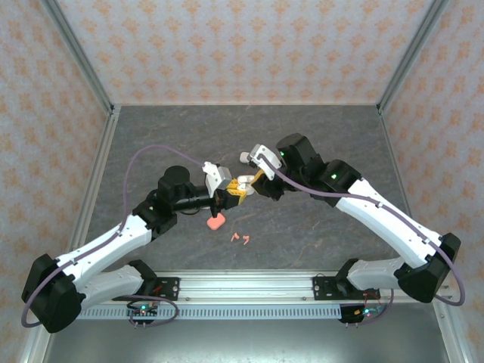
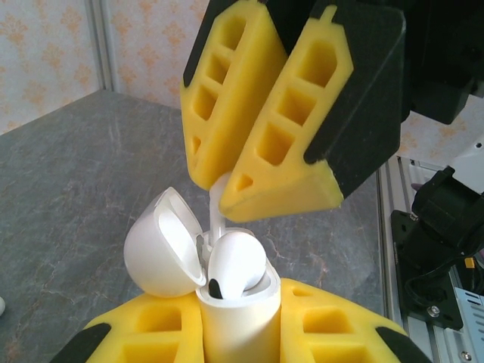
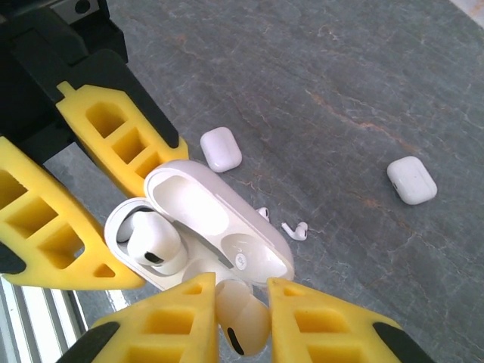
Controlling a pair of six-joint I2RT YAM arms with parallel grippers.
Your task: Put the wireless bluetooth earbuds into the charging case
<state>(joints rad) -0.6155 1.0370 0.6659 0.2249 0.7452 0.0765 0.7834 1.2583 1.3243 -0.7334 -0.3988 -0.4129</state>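
The table (image 1: 189, 132) is a dark grey slab with pale stone veining. A pink case (image 1: 216, 223) lies toward its near edge. Just right of it, two pink earbuds (image 1: 235, 237) lie side by side, clear of the case. In the right wrist view, two white cases (image 3: 221, 148) rest shut on the surface, well apart from each other. Two white earbuds (image 3: 295, 230) lie close together between them, nearer the left-hand case and touching neither.
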